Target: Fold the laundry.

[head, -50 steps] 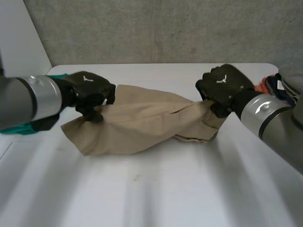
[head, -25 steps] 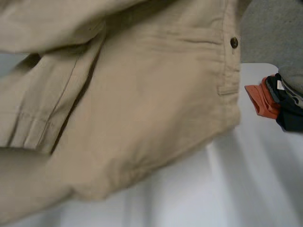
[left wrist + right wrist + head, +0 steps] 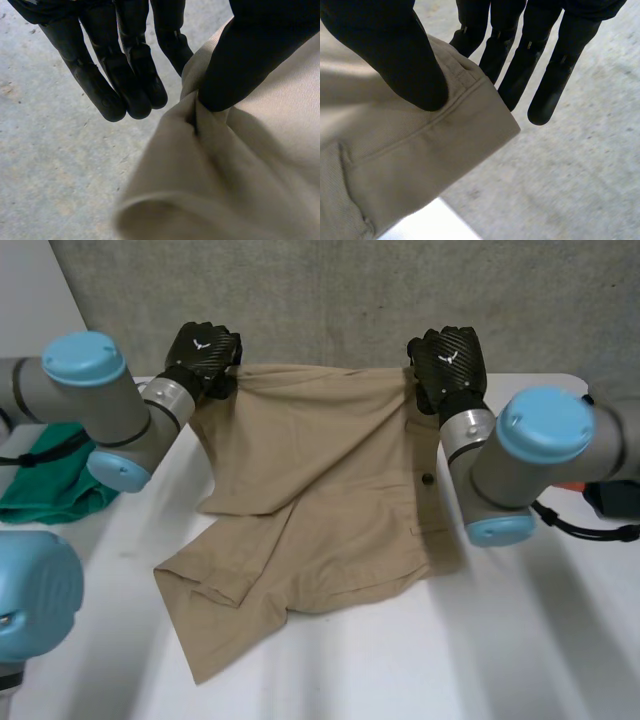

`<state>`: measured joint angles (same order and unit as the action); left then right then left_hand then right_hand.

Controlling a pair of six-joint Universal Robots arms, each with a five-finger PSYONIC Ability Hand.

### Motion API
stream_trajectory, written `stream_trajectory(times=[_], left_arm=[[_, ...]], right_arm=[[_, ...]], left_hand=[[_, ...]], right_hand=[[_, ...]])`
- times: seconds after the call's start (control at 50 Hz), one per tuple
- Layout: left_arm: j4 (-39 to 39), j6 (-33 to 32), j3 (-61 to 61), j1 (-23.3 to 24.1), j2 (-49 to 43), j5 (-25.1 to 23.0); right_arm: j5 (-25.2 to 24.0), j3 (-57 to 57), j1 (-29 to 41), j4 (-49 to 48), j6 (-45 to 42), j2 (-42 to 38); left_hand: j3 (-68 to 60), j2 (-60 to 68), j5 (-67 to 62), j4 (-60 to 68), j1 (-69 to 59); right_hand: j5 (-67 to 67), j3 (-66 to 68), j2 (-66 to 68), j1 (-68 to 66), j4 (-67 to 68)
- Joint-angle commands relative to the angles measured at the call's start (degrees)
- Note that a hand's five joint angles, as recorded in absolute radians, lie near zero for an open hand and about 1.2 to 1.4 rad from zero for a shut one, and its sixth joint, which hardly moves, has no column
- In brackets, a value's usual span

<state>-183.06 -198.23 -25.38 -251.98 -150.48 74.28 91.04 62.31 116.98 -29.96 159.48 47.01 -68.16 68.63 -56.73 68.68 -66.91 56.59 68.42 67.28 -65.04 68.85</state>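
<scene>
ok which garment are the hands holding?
The tan shorts, pinched at top corners by left hand and right hand; the green cloth lies untouched.

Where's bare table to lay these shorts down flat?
The widest bare table is the near side, in front of the shorts' lower hem, stretching to the near right corner. Crowded: the green cloth at the left edge, other clothes at the right edge, and the far side, where the left hand and right hand hold the shorts up.

The left hand (image 3: pixel 203 352) and right hand (image 3: pixel 447 360) hold the tan shorts (image 3: pixel 310 500) up by two corners, the lower part lying on the white desk (image 3: pixel 400 660) near a green cloth (image 3: pixel 45 490).
</scene>
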Motion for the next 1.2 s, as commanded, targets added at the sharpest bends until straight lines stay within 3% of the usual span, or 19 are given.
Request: stream_trajectory(times=[0.02,0.08,0.1,0.12,0.14,0.24,0.4,0.5,0.66,0.74,0.82,0.96,1.1,1.2], left_arm=[[-0.9,-1.7,13.4,-0.3,-7.6,7.6],[-1.2,-1.9,17.1,-0.4,-8.3,9.1],[-1.1,-1.9,17.7,-0.4,-8.4,8.7],[-0.7,-1.8,18.7,-0.1,-8.4,7.3],[-0.3,-1.8,18.9,0.2,-8.3,6.7],[1.9,-2.2,17.0,1.8,-5.8,4.7],[2.2,-4.3,0.1,-0.9,7.7,12.2],[3.1,-4.6,-18.0,-0.5,22.1,16.9],[13.6,-6.5,-44.0,1.3,40.5,17.0],[18.9,-6.6,-55.9,3.1,46.7,15.6],[20.7,-6.4,-65.9,4.5,50.0,13.6],[19.0,-4.8,-78.0,5.6,53.9,12.2],[15.9,-1.5,-81.8,7.0,55.6,12.2],[14.3,-0.3,-82.4,8.3,54.9,12.4]], right_arm=[[3.4,-5.3,-0.6,-20.6,-5.1,-10.6],[4.6,-8.2,-0.9,-22.0,-6.3,-13.0],[4.5,-9.2,-0.9,-21.8,-6.2,-13.4],[4.2,-11.1,-0.8,-20.5,-6.2,-14.7],[3.9,-12.0,-0.8,-19.5,-6.2,-15.0],[2.2,-15.7,-1.8,-9.3,-4.6,-14.4],[-0.3,-14.3,-5.9,9.4,3.9,-3.2],[-10.2,-9.4,-8.2,24.6,2.3,5.3],[-25.9,1.6,-11.0,37.0,-9.3,11.2],[-30.0,7.0,-11.6,39.0,-16.9,10.7],[-30.8,9.3,-11.5,38.4,-21.7,8.4],[-31.0,9.7,-10.6,34.7,-22.4,2.4],[-30.2,9.9,-9.5,26.2,-21.0,-0.7],[-27.8,9.9,-8.2,20.2,-17.7,-1.7]], left_hand=[[-11.8,11.4,-13.3,11.3,-13.1],[-9.7,9.2,-11.1,9.2,-10.9],[0.8,-1.3,-0.6,-1.3,-0.4],[41.6,-42.0,40.1,-42.1,40.3],[57.6,-58.1,56.2,-58.1,56.4],[58.2,-58.6,56.7,-58.7,56.9],[58.2,-58.6,56.7,-58.7,56.9],[58.2,-58.6,56.7,-58.7,56.9],[58.2,-58.6,56.7,-58.7,56.9],[58.2,-58.6,56.7,-58.7,56.9],[55.8,-56.3,54.4,-56.3,54.5],[52.6,-53.0,51.1,-53.1,51.3],[52.4,-52.9,51.0,-52.9,51.2],[52.4,-52.9,51.0,-52.9,51.2]], right_hand=[[13.4,11.6,12.7,-15.0,11.2],[-24.3,-26.1,-25.0,22.8,-26.6],[-36.9,-38.8,-37.6,35.4,-39.2],[-56.2,-58.1,-56.9,54.7,-58.5],[-56.6,-58.4,-57.3,55.0,-58.8],[-56.6,-58.4,-57.3,55.0,-58.8],[-56.6,-58.4,-57.3,55.0,-58.8],[-56.6,-58.4,-57.3,55.0,-58.8],[-55.8,-57.6,-56.5,54.2,-58.0],[-45.2,-47.0,-45.9,43.6,-47.4],[-37.8,-39.6,-38.5,36.2,-40.0],[-31.2,-33.0,-31.9,29.7,-33.5],[-23.8,-25.6,-24.5,22.3,-26.1],[13.3,11.5,12.6,-14.9,11.1]])
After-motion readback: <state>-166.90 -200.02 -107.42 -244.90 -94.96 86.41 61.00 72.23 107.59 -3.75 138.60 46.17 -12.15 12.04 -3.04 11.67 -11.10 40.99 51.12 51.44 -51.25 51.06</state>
